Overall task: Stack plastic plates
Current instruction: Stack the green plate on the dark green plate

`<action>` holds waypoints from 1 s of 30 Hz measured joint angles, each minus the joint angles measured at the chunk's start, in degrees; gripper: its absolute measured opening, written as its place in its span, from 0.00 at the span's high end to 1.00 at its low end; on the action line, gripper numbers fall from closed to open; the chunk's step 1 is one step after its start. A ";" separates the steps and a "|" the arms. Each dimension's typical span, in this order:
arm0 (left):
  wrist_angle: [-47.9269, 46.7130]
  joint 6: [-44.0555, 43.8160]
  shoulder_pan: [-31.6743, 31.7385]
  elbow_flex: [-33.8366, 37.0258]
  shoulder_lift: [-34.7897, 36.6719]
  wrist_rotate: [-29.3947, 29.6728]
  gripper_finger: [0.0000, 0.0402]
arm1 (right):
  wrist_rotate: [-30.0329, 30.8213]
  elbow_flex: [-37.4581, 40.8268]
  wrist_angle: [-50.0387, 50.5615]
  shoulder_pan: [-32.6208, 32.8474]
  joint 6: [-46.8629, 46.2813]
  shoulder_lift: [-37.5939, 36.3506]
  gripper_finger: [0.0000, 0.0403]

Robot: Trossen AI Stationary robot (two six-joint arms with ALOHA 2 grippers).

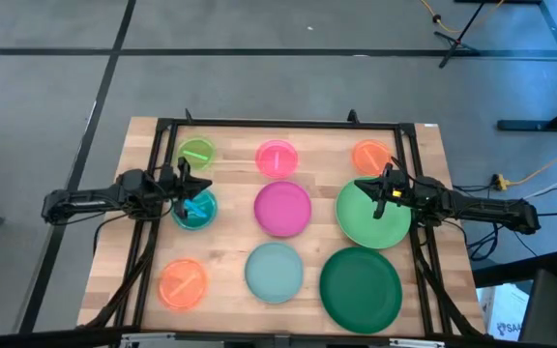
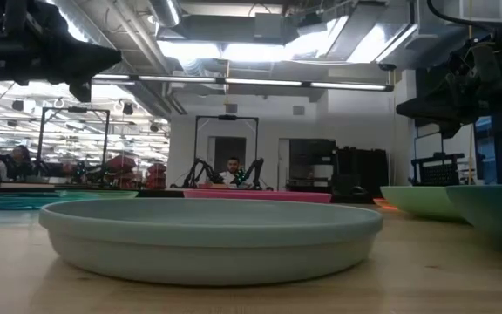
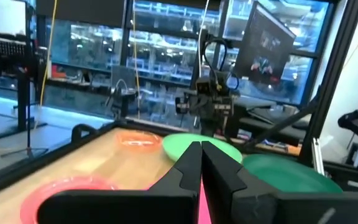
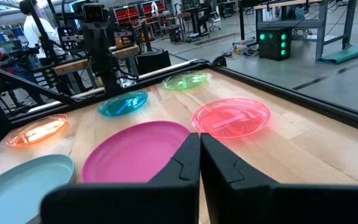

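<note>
Nine plates lie flat and apart on the wooden table. The far row has a small lime plate [image 1: 197, 153], a small pink plate [image 1: 277, 159] and a small orange plate [image 1: 371, 157]. The middle row has a small teal plate [image 1: 196, 211], a magenta plate [image 1: 282, 208] and a large light green plate [image 1: 373, 220]. The near row has a second small orange plate [image 1: 183, 283], a grey-teal plate [image 1: 275, 272] and a large dark green plate [image 1: 361, 287]. My left gripper [image 1: 186, 188] is shut and empty above the teal plate's far edge. My right gripper [image 1: 377, 191] is shut and empty above the light green plate.
A black frame [image 1: 278, 124] runs along the table's far edge and sides. The grey-teal plate [image 2: 212, 235] fills the foreground of the low view, with both arms high above the table top. A person [image 2: 231, 170] sits far behind the table.
</note>
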State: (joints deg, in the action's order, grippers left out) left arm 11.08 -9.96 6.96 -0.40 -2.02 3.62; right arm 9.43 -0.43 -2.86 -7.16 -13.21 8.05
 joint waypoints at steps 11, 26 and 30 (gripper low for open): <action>16.29 1.66 -0.02 0.00 -17.29 0.06 1.00 | 0.62 0.02 -0.67 0.00 -6.37 0.02 0.99; 24.79 3.03 -0.02 -15.55 -54.22 1.24 1.00 | 5.60 0.02 -1.74 0.00 0.79 0.01 0.99; 24.57 2.75 -0.82 -22.97 -64.01 0.72 1.00 | 5.53 0.02 -3.50 0.00 2.44 0.02 0.99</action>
State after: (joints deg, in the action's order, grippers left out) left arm 35.65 -7.20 6.14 -23.37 -66.04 4.35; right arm 14.96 -0.40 -6.35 -7.16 -10.77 8.08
